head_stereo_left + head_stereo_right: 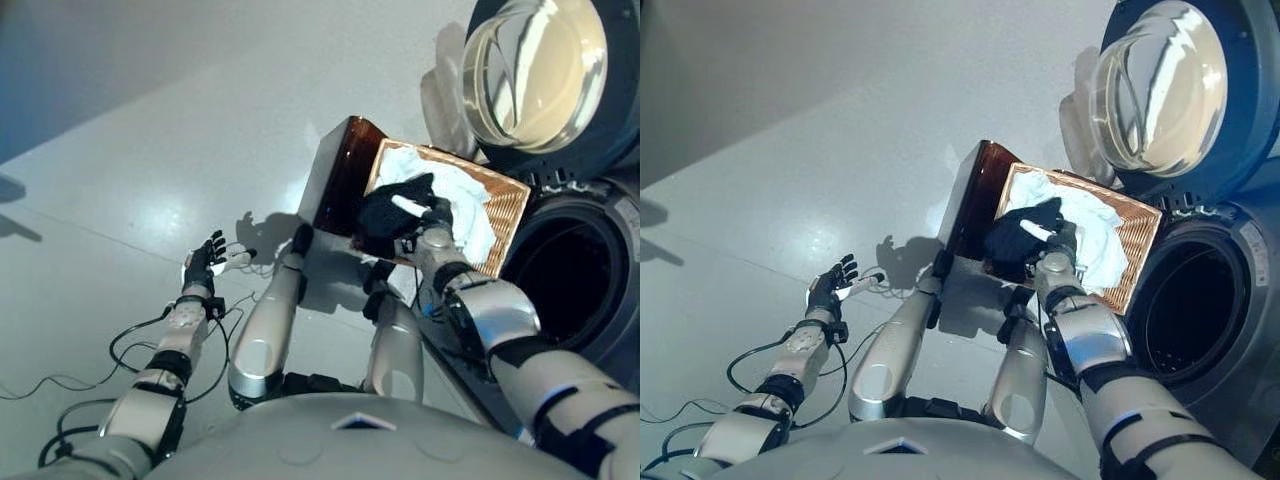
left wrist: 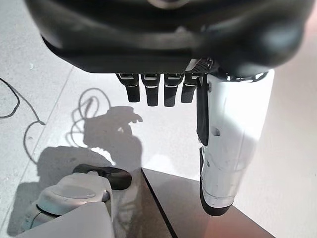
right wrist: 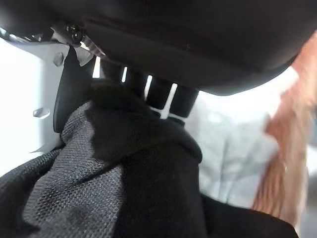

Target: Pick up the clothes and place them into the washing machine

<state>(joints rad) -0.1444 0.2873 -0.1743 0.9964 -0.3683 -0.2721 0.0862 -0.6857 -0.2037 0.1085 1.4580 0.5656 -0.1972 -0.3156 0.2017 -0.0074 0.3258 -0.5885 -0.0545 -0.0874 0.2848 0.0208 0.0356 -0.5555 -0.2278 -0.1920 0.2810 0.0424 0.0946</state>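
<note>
Black knitted garment sits on top of the pile in the woven tan wicker basket, bunched under the right hand. Right wrist view shows the fingers and white-covered thumb curled into a fold of the coarse knit, so the hand is pinching cloth. Judgement: light, limp, no stiffness, rough weave gives good friction; it will drape and trail when lifted, so a bunched fold near the middle is the best hold, not an edge. Snag risk on the basket rim.

Left hand hangs low over the pale grey glossy floor, well apart from the basket, fingers straight and relaxed, holding nothing.

Under and beside the black piece: crumpled white cloth, soft, thin-looking, probably as light. Basket is at a separate dark brown smooth box, rigid, boxy, basket rim tilted toward the camera.

Just past the basket on the right: dark round drum opening of the washing machine, empty as far as visible. Farthest: its round glass door, swung open, hard and glossy, dark plastic ring around it.
</note>
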